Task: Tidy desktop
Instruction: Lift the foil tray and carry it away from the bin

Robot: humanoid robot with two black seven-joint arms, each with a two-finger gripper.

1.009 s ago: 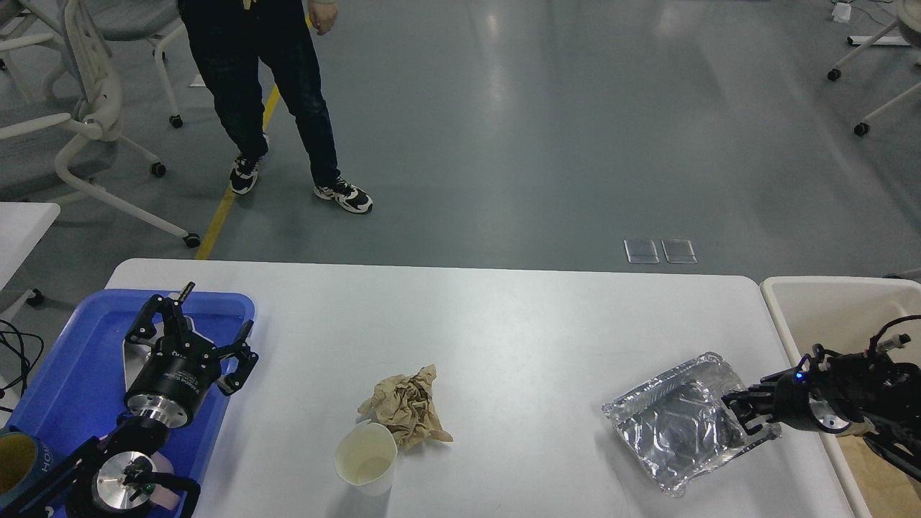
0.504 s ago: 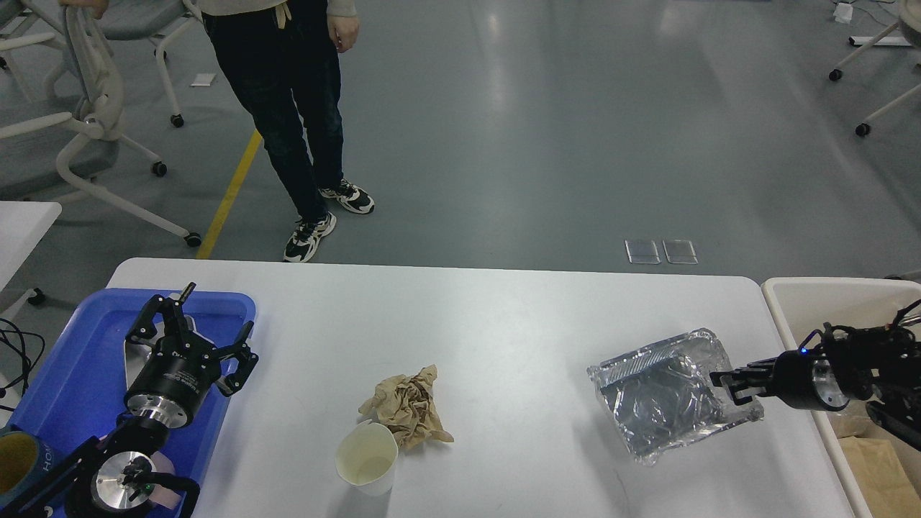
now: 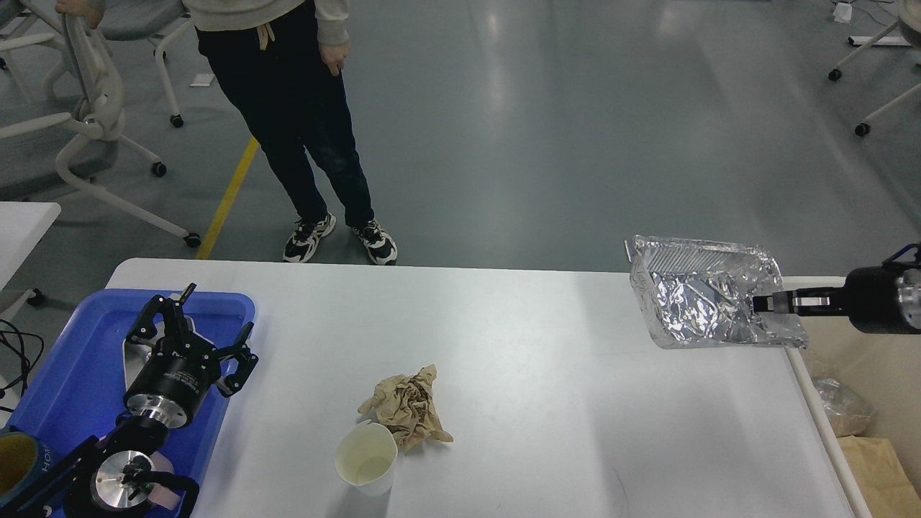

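Observation:
The desktop is a large white tabletop. On it lie a crumpled brown paper and a pale paper cup just in front of it. My right gripper is shut on the rim of a crinkled foil tray and holds it tilted in the air above the table's right edge. My left gripper is open and empty above the blue plastic tray at the left.
A white bin with brown paper and a plastic bag stands beside the table's right edge. A person stands just behind the table's far edge. Office chairs stand at the back left. A smaller white table's corner shows at the left.
My right gripper has lifted the foil tray off the table and carried it up and to the right, toward the bin. The person has stepped closer. The left arm has not moved.

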